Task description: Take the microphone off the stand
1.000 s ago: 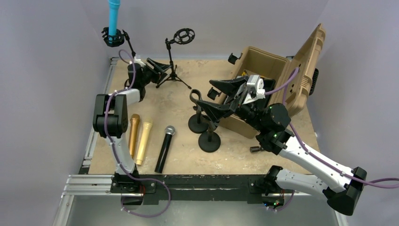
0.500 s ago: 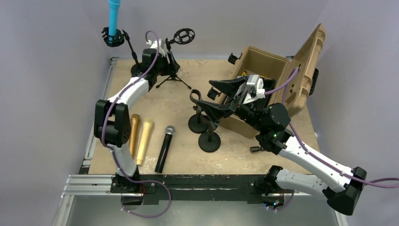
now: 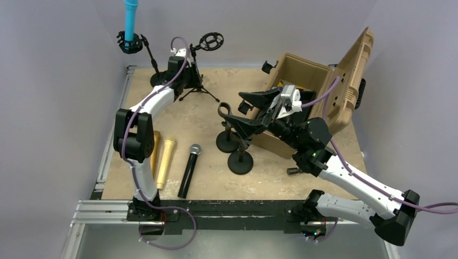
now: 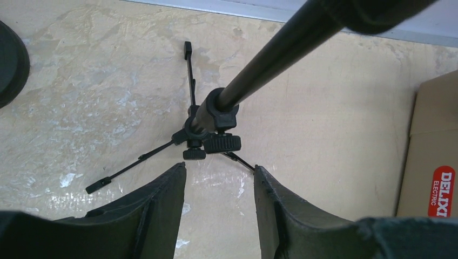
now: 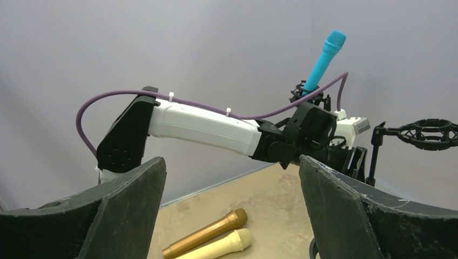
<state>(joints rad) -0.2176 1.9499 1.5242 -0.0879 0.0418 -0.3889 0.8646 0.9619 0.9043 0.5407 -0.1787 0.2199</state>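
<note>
A blue microphone stands upright in the black clip of a stand at the far left corner; it also shows in the right wrist view. My left gripper hovers to its right, above a black tripod stand. Its jaws are open a little, with bare table between them. That stand's pole rises ahead of the fingers. My right gripper hangs wide open mid-table, holding nothing.
Gold, cream and black microphones lie near the front left. Two round-base stands sit under my right gripper. An open tan case fills the right. An empty shock mount tops the tripod.
My left gripper has turned, almost in place, over the tripod, and its jaws have narrowed. The right arm has barely moved.
</note>
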